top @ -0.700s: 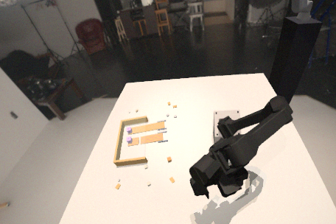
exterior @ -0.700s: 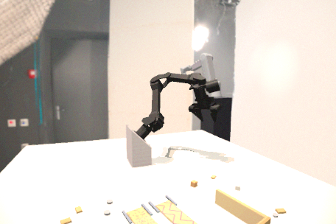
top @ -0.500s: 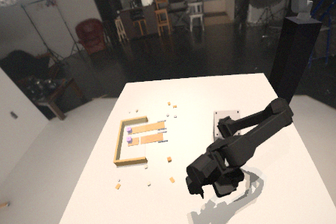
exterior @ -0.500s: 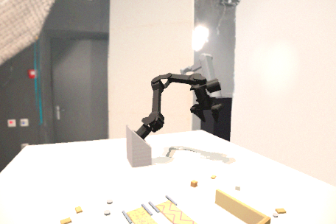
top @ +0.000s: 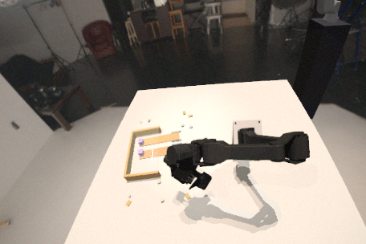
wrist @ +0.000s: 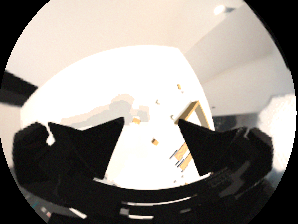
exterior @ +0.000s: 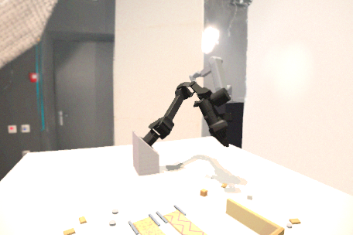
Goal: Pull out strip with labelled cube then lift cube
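Note:
The upper strip (top: 162, 139) looks unbroken, with a purple cube (top: 140, 141) at its far-left end. The lower strip (top: 160, 152) shows a gap, with another purple cube (top: 140, 152) at its left end; the arm covers its right end. No label is readable on either cube. The exterior view shows the near parts of a speckled strip (exterior: 148, 226) and a zigzag strip (exterior: 183, 223); the cubes are out of that view. My gripper (top: 193, 180) (wrist: 152, 120) is open and empty, raised above the table, to the right of the frame and near both strips.
A wooden three-sided frame (top: 128, 156) (exterior: 253, 218) surrounds the cube ends of the strips, open toward the arm. Short dark bars (exterior: 154, 219) flank the strips. An orange block (exterior: 203, 192) (wrist: 155, 142) stands in front of the strips' outer ends. Small orange and grey bits are scattered around.

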Available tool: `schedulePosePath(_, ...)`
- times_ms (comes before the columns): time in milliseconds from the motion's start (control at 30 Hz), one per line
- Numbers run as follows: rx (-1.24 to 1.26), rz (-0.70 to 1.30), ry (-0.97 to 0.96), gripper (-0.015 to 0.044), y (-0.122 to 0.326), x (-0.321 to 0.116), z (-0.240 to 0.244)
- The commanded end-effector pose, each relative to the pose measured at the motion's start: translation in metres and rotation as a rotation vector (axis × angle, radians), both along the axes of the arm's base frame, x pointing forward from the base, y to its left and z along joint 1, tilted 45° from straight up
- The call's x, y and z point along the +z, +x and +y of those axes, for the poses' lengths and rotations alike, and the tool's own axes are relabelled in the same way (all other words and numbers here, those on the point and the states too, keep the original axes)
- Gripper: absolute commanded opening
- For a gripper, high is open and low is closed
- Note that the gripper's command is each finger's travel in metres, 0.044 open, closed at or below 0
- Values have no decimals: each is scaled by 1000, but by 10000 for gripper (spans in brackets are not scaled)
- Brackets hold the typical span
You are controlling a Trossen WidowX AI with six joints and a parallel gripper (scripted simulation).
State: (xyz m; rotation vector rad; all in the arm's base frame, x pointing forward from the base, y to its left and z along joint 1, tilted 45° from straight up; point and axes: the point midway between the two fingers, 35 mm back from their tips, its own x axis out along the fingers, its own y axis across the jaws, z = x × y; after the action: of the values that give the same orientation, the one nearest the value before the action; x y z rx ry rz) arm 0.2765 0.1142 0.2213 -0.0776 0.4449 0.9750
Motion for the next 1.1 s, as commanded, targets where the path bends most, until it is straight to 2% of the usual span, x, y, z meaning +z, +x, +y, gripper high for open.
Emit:
schedulePosePath(0,-237,147,95,400,35,-45,-47)
schedulePosePath(233,-548,304,268,400,56,-101,-117)
schedulePosePath(500,-876,441,505,400,44,-156,-189)
schedulePosePath(1067,-885,444,513,400,43,-158,-191)
